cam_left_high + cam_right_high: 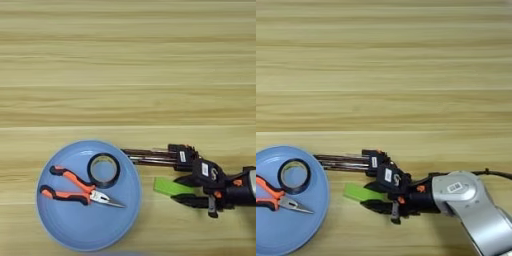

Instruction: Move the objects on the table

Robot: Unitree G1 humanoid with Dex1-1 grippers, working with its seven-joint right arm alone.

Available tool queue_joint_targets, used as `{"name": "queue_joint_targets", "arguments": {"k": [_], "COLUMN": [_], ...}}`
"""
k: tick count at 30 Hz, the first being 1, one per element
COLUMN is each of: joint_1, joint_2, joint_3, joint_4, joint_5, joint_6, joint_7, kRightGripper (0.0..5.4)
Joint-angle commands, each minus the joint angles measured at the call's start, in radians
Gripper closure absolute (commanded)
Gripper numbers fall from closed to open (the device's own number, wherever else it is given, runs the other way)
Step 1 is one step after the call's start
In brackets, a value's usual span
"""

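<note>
small white labels on the hex keys [183, 156] and silver forearm [455, 187], print unreadable

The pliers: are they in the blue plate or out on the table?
In. The pliers lie flat inside the blue plate, beside a black tape roll, jaws shut and pointing right.

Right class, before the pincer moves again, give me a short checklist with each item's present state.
1. Pliers lie inside the blue plate: ok.
2. Black tape roll lies in the plate: ok.
3. Green block sits between the pincer's fingers: ok.
4. Pincer is shut firmly on block: cannot tell.
5. Hex keys lie outside the plate, beside the pincer: ok.
6. Plate has bare room for the block: ok.
</note>
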Motion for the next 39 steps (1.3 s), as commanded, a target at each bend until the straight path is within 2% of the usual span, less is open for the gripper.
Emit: {"name": "queue_joint_targets", "arguments": {"k": [1, 8, 11, 13, 15, 19, 23, 31, 39], "joint_1": [-0.049, -0.104, -0.173, -0.221, -0.289, -0.353, -0.382, -0.405, -0.386], "joint_2": [0.0, 0.024, 0.063, 0.09, 0.115, 0.12, 0.108, 0.092, 0.104], "joint_3": [-0.06, -0.174, -0.203, -0.197, -0.183, -0.167, -0.165, -0.155, -0.137], "joint_4": [-0.026, -0.105, -0.1, -0.058, 0.033, 0.142, 0.205, 0.327, 0.361], "joint_5": [0.032, 0.136, 0.167, 0.147, 0.086, 0.016, -0.019, -0.09, -0.102], "joint_6": [-0.014, 0.017, 0.053, 0.076, 0.127, 0.181, 0.195, 0.154, 0.125], "joint_7": [-0.041, -0.057, -0.104, -0.155, -0.248, -0.331, -0.357, -0.377, -0.348], "kRightGripper": [4.01, 4.01, 4.01, 4.01, 4.01, 4.01, 4.01, 4.01, 4.01]}}
